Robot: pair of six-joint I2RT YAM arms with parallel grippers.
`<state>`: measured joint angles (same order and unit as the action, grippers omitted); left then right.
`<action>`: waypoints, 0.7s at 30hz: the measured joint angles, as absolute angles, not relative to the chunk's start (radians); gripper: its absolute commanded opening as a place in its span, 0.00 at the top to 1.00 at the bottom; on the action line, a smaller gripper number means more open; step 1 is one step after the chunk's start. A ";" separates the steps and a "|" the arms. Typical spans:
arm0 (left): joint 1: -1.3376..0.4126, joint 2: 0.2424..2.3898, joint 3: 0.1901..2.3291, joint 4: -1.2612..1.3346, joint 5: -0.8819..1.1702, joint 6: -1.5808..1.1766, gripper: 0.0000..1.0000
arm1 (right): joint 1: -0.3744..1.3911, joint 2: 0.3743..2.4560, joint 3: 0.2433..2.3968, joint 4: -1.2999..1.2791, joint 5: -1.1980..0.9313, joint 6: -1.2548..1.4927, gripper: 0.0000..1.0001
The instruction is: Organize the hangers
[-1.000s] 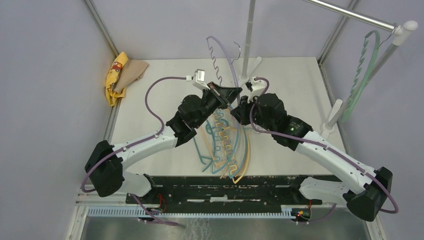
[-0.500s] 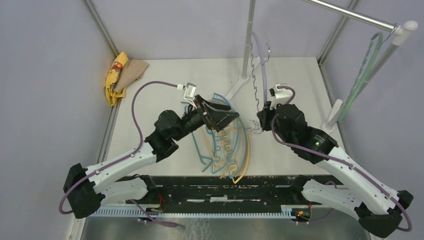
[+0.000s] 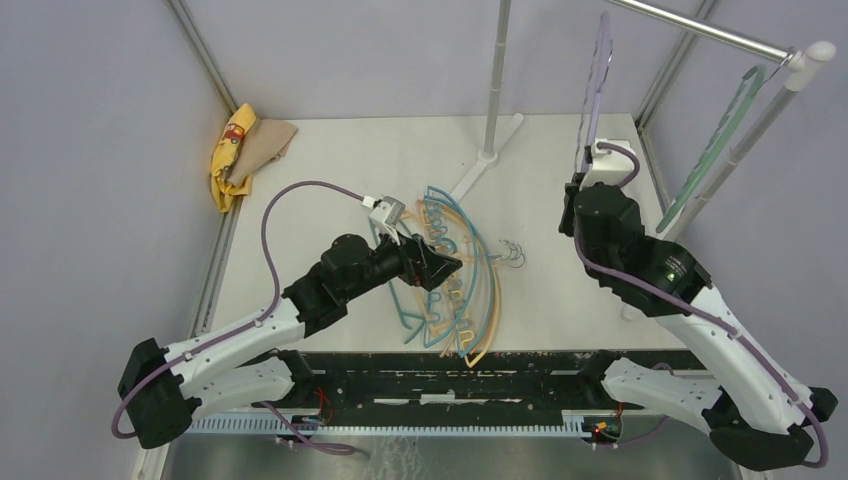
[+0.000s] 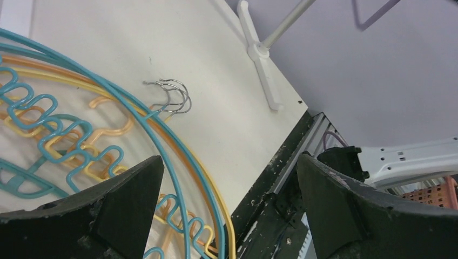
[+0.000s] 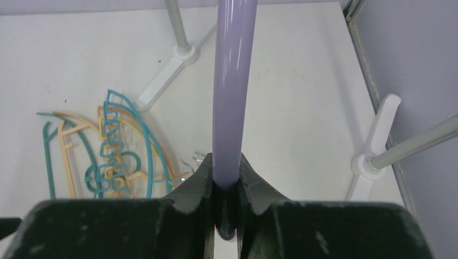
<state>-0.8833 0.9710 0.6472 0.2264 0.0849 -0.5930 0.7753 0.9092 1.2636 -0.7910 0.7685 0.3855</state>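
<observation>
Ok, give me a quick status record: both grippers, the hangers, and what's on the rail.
left gripper: open, empty, above the pile of hangers
right gripper: shut on the lilac hanger, which stands upright
lilac hanger: raised toward the rail; cannot tell whether it is hooked on
pile of hangers: teal and tan-orange, tangled, lying flat on the table
pale green hanger: hanging from the rail near its right end
cloth: far left corner of the table
</observation>
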 measured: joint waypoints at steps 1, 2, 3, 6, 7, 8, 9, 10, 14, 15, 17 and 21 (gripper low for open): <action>-0.883 0.976 0.645 0.215 0.083 -0.589 0.01 | 0.762 0.931 1.296 -0.791 0.777 0.377 0.99; -0.883 0.981 0.641 0.213 0.082 -0.585 0.01 | 0.749 0.949 1.320 -0.788 0.783 0.373 0.99; -0.883 0.983 0.638 0.213 0.082 -0.583 0.01 | 0.735 0.968 1.346 -0.788 0.788 0.368 0.99; -0.883 0.983 0.624 0.213 0.082 -0.583 0.01 | 0.683 1.028 1.413 -0.777 0.790 0.362 0.99; -0.883 0.983 0.619 0.213 0.082 -0.583 0.01 | 0.666 1.044 1.423 -0.773 0.785 0.361 0.99; -0.883 0.983 0.614 0.213 0.082 -0.583 0.01 | 0.647 1.059 1.428 -0.767 0.779 0.361 0.99; -0.883 0.982 0.609 0.212 0.082 -0.583 0.01 | 0.622 1.076 1.431 -0.759 0.768 0.362 0.99; -0.883 0.981 0.605 0.210 0.082 -0.583 0.01 | 0.601 1.089 1.432 -0.753 0.760 0.363 0.99; -0.883 0.958 0.591 0.200 0.083 -0.582 0.01 | 0.519 1.141 1.432 -0.733 0.718 0.371 0.99; -0.883 0.950 0.590 0.196 0.083 -0.582 0.01 | 0.506 1.148 1.432 -0.726 0.711 0.374 0.99; -0.883 0.936 0.587 0.187 0.082 -0.582 0.01 | 0.488 1.159 1.432 -0.706 0.698 0.377 0.99; -0.883 0.923 0.583 0.176 0.080 -0.581 0.01 | 0.466 1.162 1.432 -0.675 0.682 0.379 0.99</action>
<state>-0.8833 0.9230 0.5831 0.1764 0.0803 -0.5812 0.4656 1.1622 1.4322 -0.6754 0.6815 0.3794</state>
